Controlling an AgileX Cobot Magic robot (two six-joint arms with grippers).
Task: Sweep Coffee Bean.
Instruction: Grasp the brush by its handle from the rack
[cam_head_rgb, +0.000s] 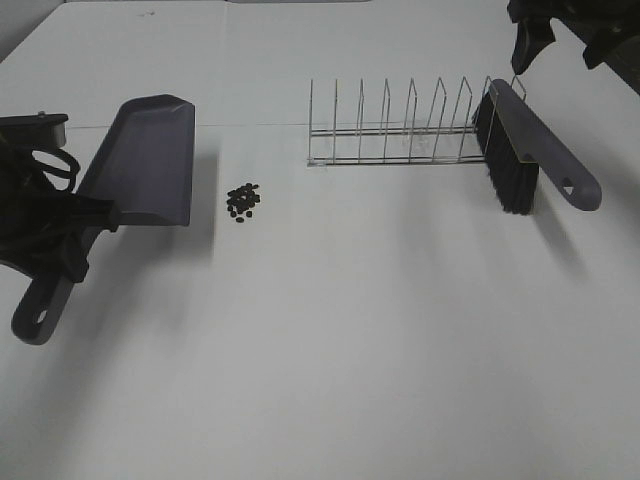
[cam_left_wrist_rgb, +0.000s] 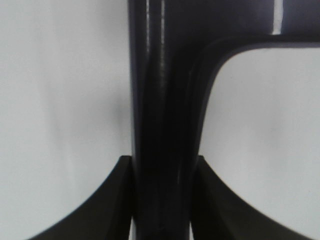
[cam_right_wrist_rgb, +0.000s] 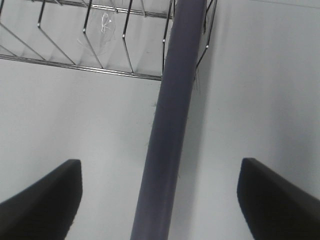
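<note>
A small pile of dark coffee beans lies on the white table, just right of the grey dustpan. My left gripper is shut on the dustpan's handle, with a finger pressed on each side of it. A grey brush with black bristles leans in the right end of the wire rack. My right gripper is open and hovers above the brush, whose handle runs between its wide-spread fingers.
The wire rack stands behind the beans, toward the middle right. The white table stretches in front of everything. A faint seam line crosses the table behind the dustpan.
</note>
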